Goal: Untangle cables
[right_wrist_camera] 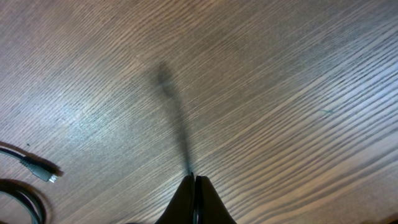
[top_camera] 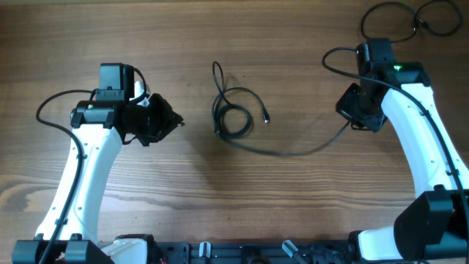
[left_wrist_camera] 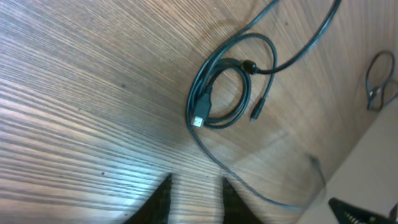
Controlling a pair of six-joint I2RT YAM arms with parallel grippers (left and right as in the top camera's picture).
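The wooden table (top_camera: pixel 293 213) fills nearly every view, its warm brown surface showing fine, close grain that runs left to right under the overhead camera. At the near left the grain swirls into a wavy patch (top_camera: pixel 29 198). The light is soft and even, and up close a cool bluish sheen (left_wrist_camera: pixel 124 180) lies across the wood. Beyond the table's edge, at the left wrist view's lower right, sits a plain pale surface (left_wrist_camera: pixel 373 155) — floor or wall, it cannot be told.
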